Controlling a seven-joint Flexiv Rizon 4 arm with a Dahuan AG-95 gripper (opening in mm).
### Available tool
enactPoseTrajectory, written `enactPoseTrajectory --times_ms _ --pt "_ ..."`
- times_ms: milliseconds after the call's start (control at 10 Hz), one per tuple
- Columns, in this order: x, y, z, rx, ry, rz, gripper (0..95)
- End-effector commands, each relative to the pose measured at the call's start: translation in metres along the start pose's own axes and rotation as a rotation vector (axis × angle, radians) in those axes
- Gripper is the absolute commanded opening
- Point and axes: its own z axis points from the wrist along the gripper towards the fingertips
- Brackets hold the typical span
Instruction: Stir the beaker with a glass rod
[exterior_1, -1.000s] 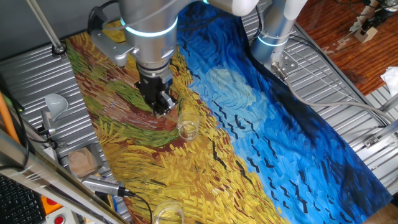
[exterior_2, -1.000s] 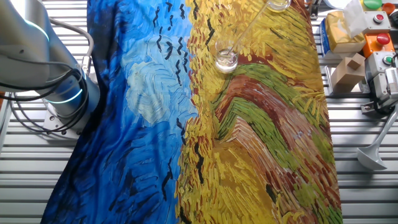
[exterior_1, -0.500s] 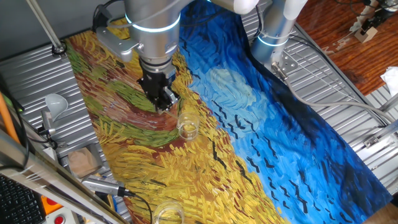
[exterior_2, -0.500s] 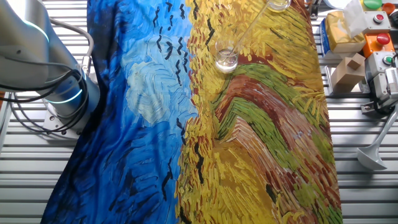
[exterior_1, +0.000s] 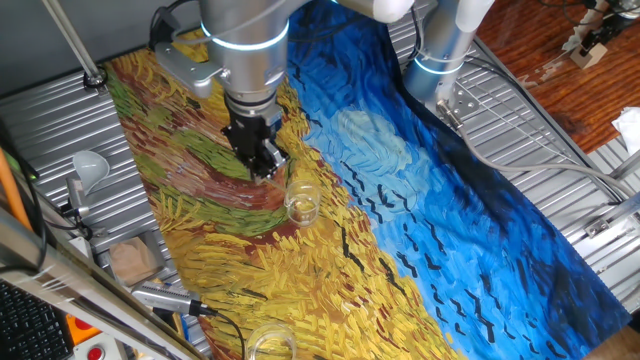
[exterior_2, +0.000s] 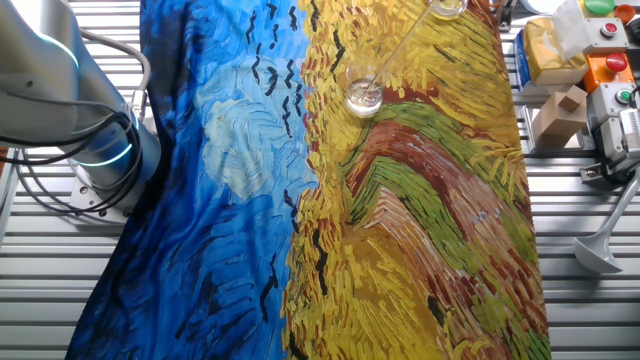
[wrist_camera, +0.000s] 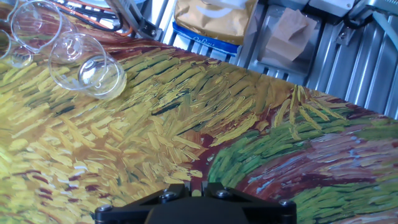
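While the glass rod (exterior_2: 392, 52) is leaned in the beaker (exterior_1: 302, 204), mid-cloth near the painted tablecloth's (exterior_1: 480, 250) yellow side, the gripper (exterior_1: 262, 166) is poised beside it; its fingers are closed on the rod.

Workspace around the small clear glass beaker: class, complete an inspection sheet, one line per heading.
Surface: painted cloth in blue and yellow covering a ribbed metal table.
Job's things: small clear glass beaker upright; thin glass rod leaning in it.
Clutter: wider clear glass vessel, white ladle, wooden block.
Grippers: gripper beside the beaker, holding the glass rod; jaws closed on it.
Cables: black cables at the arm base.
Surroundings: grey metal pole.
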Motion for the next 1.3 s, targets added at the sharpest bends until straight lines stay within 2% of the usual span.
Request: enactPoseTrajectory --times_ms 100,500,700,900,1100,1300 --pt "-0.0032 0.0033 0.0030 0.002 0.001 0.006 0.0" --pt "-0.0046 0.0027 0.0065 0.018 0.003 -0.023 0.0" --pt "0.0003 -0.0006 0.0081 0.032 0.023 -0.041 0.0" --pt "0.0028 -0.0002 0.0078 0.010 0.017 -0.006 0.0" --pt "0.0018 0.0032 0.0065 -0.016 -0.007 0.021 0.0" --pt "-0.0027 0.0068 0.0062 -0.021 -0.020 0.031 0.0"
